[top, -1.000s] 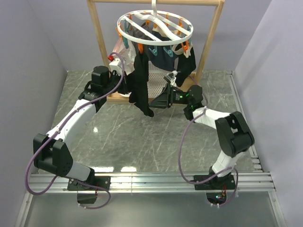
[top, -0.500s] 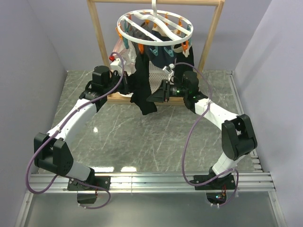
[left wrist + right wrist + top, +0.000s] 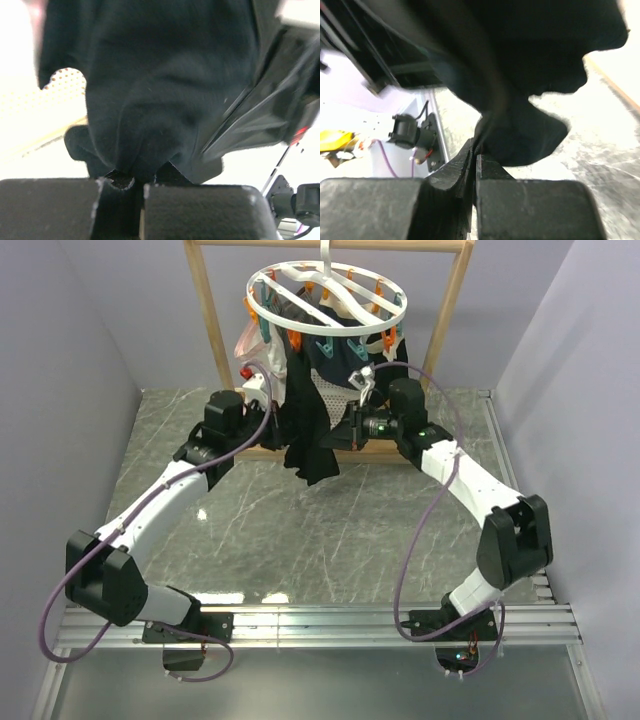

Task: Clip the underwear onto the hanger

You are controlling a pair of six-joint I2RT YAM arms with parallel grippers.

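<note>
The underwear (image 3: 303,430) is a black garment that hangs in a long fold under the round white hanger (image 3: 325,302) with its orange and teal clips. My left gripper (image 3: 283,406) is shut on the underwear from the left; in the left wrist view the black fabric (image 3: 160,90) bunches between the closed jaws of that gripper (image 3: 138,184). From the right, my right gripper (image 3: 330,437) is shut on a lower edge, and the cloth (image 3: 530,130) is pinched at its fingertips (image 3: 476,149). The underwear's top edge is hidden among the clips.
The hanger hangs from a wooden frame rack (image 3: 208,330) at the back of the marble-patterned table (image 3: 250,520). A white perforated basket (image 3: 332,400) stands behind the underwear. A pale pink garment (image 3: 247,340) and another dark garment (image 3: 345,358) hang on the hanger.
My right gripper has shut on the underwear's lower edge. The left arm has shifted slightly right, still gripping, and the underwear has swung with it.
</note>
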